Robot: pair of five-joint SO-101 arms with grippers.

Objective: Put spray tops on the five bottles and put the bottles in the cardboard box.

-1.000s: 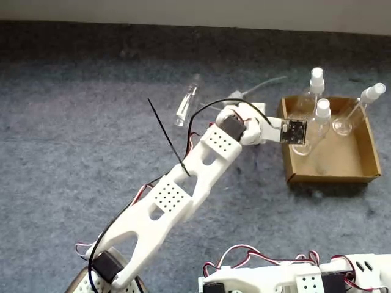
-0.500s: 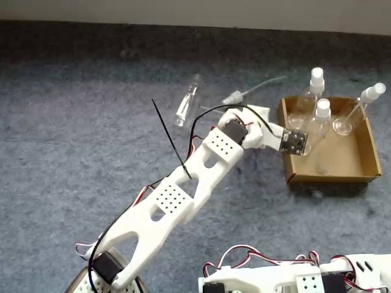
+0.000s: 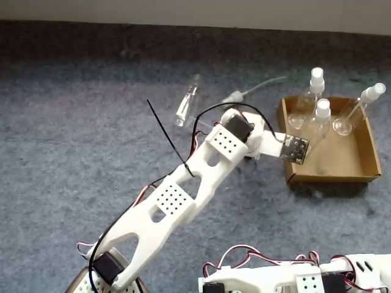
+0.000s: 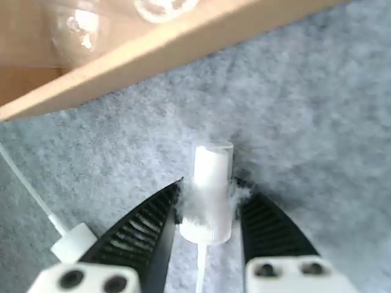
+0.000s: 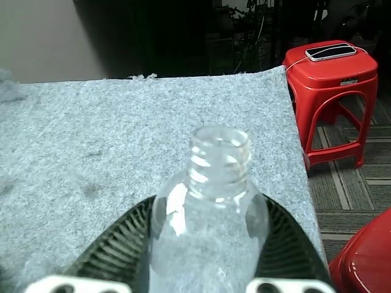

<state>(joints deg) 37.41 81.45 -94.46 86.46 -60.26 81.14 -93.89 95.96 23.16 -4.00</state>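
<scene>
Tabletop covered in grey felt, seen from above, with two white robot arms. At the right stands a cardboard box (image 3: pixel 333 178) holding three clear bottles upright, each with a white spray top fitted: one at the back (image 3: pixel 316 85), one in the middle (image 3: pixel 321 115) and one leaning at the right (image 3: pixel 365 97). By this count, three of the five bottles look finished.

The left arm (image 3: pixel 183 189) stretches across to the box's near left corner. Its wrist view shows the left gripper (image 4: pixel 206 186) closed snugly on a white spray top (image 4: pixel 214 165), just beside the box wall. The right gripper (image 5: pixel 209 204) is clamped around a fourth bottle (image 5: pixel 219 155), whose threaded neck is open and bare.

A fifth bottle (image 3: pixel 187 100) lies on its side on the felt, uncapped, well apart from the box. A loose spray top (image 3: pixel 234 96) with its thin tube lies between that bottle and the box.

Left to do, it seems: cap two bottles and box both.
</scene>
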